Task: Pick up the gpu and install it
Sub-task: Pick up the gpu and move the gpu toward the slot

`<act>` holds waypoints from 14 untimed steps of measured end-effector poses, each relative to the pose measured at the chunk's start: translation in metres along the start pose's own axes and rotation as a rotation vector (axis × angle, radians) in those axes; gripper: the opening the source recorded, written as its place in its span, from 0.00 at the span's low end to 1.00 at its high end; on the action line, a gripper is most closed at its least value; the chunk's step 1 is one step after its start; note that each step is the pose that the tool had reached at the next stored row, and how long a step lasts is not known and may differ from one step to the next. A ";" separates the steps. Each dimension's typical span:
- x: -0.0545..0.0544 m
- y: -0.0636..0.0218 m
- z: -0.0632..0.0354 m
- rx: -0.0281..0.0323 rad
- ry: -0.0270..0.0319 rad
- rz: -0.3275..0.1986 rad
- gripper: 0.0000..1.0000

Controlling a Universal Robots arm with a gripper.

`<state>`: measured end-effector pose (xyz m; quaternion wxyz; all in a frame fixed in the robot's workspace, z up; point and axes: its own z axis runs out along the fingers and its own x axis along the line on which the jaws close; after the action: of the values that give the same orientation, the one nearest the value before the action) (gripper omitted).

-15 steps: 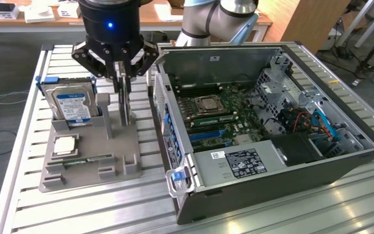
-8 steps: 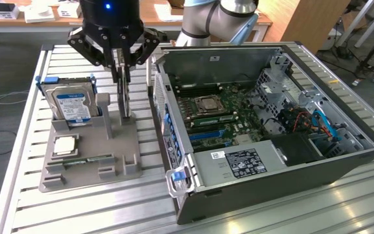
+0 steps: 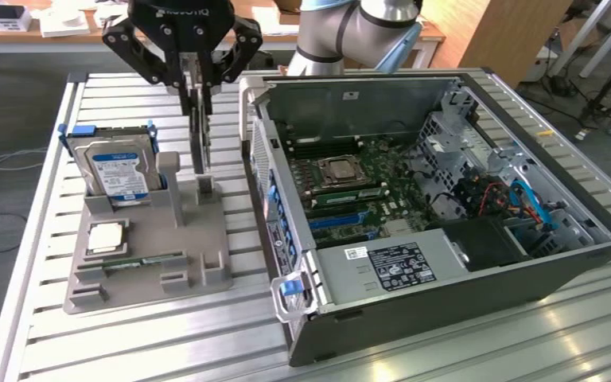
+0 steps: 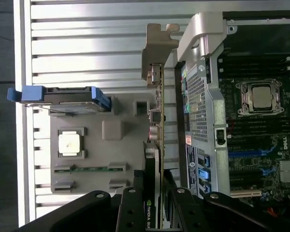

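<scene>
The gpu (image 3: 201, 143) is a thin dark card seen edge-on, hanging upright from my gripper (image 3: 197, 107), which is shut on its upper edge. Its lower end sits just over the slotted posts of the grey holder (image 3: 194, 239), beside the open computer case (image 3: 560, 278). In the wrist view the gpu (image 4: 157, 125) runs lengthwise between my fingers, and my gripper (image 4: 155, 193) clamps it near the black cooler. Its silver end bracket (image 4: 157, 46) points away from me. The motherboard (image 3: 359, 191) with its blue slots (image 3: 337, 219) lies inside the case, to the exterior view's right of the card.
On the grey holder stand a blue-labelled hard drive (image 3: 120, 171), a CPU (image 3: 106, 237) and a green RAM stick (image 3: 136, 260). The case's raised wall (image 4: 203, 96) stands close beside the card. A slatted metal table (image 3: 157, 342) carries everything.
</scene>
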<state>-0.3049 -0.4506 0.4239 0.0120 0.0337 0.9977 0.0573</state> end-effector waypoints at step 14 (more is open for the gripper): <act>-0.012 0.0014 -0.0047 -0.0005 0.0000 0.000 0.27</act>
<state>-0.2931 -0.4506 0.4289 0.0120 0.0337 0.9977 0.0576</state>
